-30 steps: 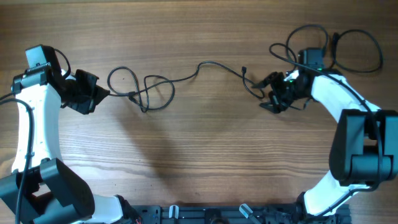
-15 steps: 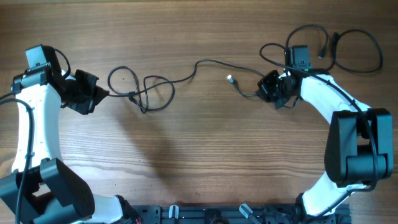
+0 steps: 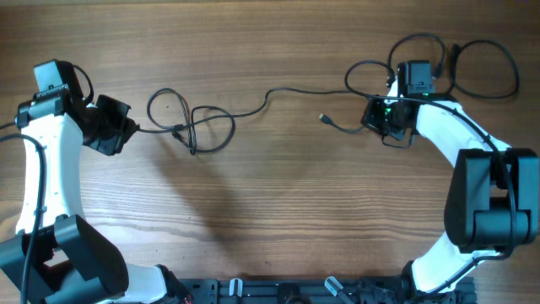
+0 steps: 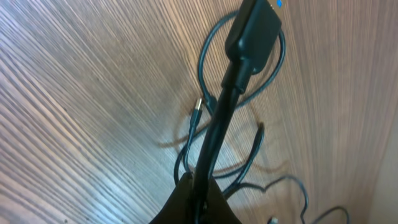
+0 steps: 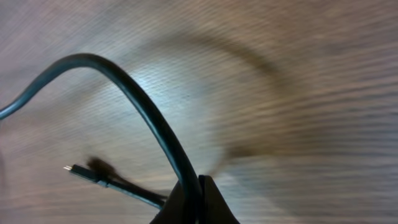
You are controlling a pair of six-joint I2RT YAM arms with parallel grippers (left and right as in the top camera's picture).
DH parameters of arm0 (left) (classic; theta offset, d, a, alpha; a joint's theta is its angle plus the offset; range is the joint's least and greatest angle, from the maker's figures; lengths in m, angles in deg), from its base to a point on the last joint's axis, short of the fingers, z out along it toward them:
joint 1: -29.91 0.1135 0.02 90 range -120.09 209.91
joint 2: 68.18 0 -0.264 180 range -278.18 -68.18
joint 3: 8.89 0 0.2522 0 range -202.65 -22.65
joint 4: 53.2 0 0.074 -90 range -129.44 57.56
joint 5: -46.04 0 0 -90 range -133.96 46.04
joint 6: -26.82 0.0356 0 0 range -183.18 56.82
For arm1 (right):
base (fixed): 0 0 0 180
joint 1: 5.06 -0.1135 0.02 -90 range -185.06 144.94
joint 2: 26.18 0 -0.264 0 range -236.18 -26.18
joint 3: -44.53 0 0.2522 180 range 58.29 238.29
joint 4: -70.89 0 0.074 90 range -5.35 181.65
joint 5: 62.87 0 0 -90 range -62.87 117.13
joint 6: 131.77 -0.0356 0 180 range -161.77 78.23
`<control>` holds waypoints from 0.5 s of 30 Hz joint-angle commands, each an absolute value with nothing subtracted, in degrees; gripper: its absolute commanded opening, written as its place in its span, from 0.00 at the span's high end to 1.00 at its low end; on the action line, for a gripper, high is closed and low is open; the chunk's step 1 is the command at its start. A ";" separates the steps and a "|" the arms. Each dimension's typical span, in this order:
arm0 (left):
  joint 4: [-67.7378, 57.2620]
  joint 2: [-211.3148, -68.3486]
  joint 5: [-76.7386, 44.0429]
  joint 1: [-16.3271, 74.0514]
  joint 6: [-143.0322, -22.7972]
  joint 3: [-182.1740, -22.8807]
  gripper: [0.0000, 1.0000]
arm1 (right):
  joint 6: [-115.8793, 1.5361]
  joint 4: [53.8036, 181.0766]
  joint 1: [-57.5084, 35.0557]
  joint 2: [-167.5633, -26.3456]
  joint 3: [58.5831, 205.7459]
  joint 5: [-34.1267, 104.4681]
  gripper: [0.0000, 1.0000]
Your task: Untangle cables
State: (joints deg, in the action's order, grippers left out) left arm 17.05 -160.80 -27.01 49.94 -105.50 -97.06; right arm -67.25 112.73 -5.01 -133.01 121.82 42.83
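Snapping shut on a loose cable (image 3: 341, 127), the right gripper (image 3: 384, 120) now drags it rightward; the left gripper (image 3: 116, 128) stays clamped on a strand leading to the tangle (image 3: 180, 131), which looks still knotted.

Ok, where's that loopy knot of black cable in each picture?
Overhead: the cable tangle lies left of centre, right beside the left gripper.
Left wrist: its loops fill the middle, behind the strand the left gripper holds.
Right wrist: not in it; only another cable in the right gripper.
Shared landmark: the wood-grain table.
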 commanded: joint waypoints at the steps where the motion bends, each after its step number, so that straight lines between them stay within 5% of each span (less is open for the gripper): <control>1: 13.55 -159.99 -30.10 50.56 -105.61 -97.68 0.96 | -60.28 116.34 -1.29 -131.70 125.31 40.95 0.96; 15: -3.39 -160.02 -28.68 59.10 -108.85 -98.42 0.96 | -53.81 119.13 17.02 -124.51 132.44 40.91 0.96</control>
